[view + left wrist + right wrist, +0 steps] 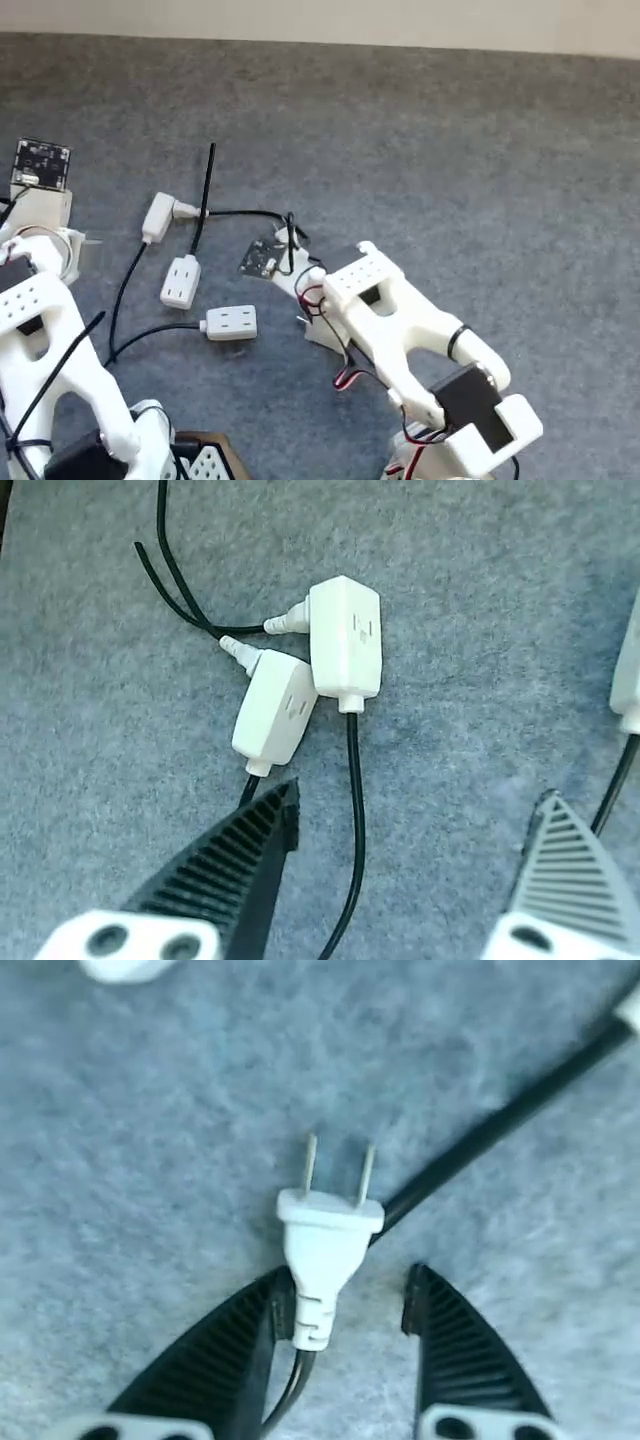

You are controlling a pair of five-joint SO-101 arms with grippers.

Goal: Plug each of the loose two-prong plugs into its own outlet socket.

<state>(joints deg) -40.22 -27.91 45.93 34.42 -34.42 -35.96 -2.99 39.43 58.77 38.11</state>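
grey carpet (450, 150) is lying under everything, and the right gripper (350, 1280) is hanging with fingers apart astride the two-prong plug (325, 1240), seemingly lining up a grasp, while the left gripper (419, 792), fingers likewise apart, is hovering by an outlet socket (275, 705) further left.

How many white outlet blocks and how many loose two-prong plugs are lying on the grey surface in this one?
White outlet blocks: 5
Loose two-prong plugs: 1
Total: 6
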